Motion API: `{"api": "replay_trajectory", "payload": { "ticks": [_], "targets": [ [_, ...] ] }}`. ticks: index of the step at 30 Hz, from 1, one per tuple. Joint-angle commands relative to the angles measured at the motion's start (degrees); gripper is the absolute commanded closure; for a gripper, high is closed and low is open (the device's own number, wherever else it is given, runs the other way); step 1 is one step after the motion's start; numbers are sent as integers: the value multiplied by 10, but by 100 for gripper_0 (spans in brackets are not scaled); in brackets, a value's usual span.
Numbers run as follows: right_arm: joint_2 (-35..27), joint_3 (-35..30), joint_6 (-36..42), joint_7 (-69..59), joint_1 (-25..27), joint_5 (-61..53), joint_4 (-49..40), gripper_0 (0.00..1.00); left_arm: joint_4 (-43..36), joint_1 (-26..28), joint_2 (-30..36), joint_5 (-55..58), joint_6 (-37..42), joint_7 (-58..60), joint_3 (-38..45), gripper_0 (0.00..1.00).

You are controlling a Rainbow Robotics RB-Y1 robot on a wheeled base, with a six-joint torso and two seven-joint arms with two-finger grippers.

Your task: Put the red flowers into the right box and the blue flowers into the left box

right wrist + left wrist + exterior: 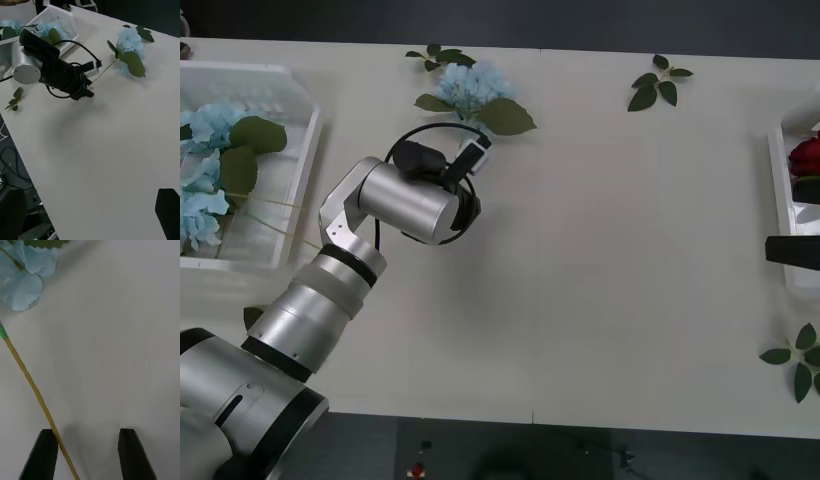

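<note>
One blue flower (473, 86) lies on the table at the back, its thin stem (33, 390) running toward my left gripper (468, 190). That gripper (88, 435) stands open just above the table, and the stem passes along the inner side of one black finger (43, 453). From the right wrist view the same flower (129, 45) and left gripper (83, 93) show side by side. The left box (300, 150) holds more blue flowers (210, 130). A red flower (805, 155) lies in the right box (780, 190). My right gripper (790, 250) waits, open, beside that box.
Loose green leaf sprigs lie at the back right (658, 85), at the front right (798, 360) and by the left arm (250, 318). A wide stretch of bare white table (630, 250) lies between the two boxes.
</note>
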Motion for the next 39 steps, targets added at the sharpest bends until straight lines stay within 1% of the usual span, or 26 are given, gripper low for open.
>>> {"api": "replay_trajectory", "payload": {
  "ticks": [1, 6, 8, 11, 13, 17, 23, 25, 26, 27, 28, 29, 32, 35, 39],
  "targets": [
    [-37, 10, -3, 105, -7, -79, 19, 0, 1, 1, 1, -8, -18, 25, -6, 100],
    [-56, 40, 11, 207, -14, -171, 59, 0, -4, 27, 14, -1, -38, 27, -7, 100],
    [-60, 55, 27, 238, -27, -194, 76, 0, -32, 53, 25, 6, -39, 26, -6, 100],
    [-61, 78, 51, 242, -49, -218, 102, 0, -98, 103, 53, 36, -37, 24, -6, 100],
    [-62, 92, 66, 242, -63, -231, 118, 0, -140, 132, 72, 60, -17, 20, -6, 100],
    [-61, 121, 80, 242, -88, -262, 143, 0, -247, 192, 117, 109, 40, 13, 6, 100],
    [-59, 125, 86, 242, -95, -292, 143, 0, -396, 288, 180, 184, 104, 8, 47, 100],
    [-58, 125, 87, 242, -94, -295, 142, 0, -423, 307, 191, 202, 114, 8, 59, 100],
    [-58, 124, 87, 242, -95, -298, 141, 0, -438, 319, 198, 212, 119, 8, 66, 96],
    [-58, 125, 87, 242, -95, -298, 139, 0, -447, 328, 202, 222, 119, 8, 72, 56],
    [-56, 125, 87, 242, -95, -298, 138, 0, -452, 332, 204, 230, 119, 7, 77, 12],
    [-55, 124, 87, 242, -95, -298, 137, 0, -453, 334, 204, 241, 119, 8, 83, 0],
    [-49, 125, 87, 242, -95, -298, 134, 0, -453, 331, 204, 262, 119, 8, 94, 0],
    [-45, 125, 87, 242, -95, -298, 130, 0, -453, 315, 204, 281, 119, 11, 103, 0],
    [-45, 125, 87, 242, -95, -298, 130, 0, -426, 266, 197, 282, 121, 18, 103, 0]
  ]
}}
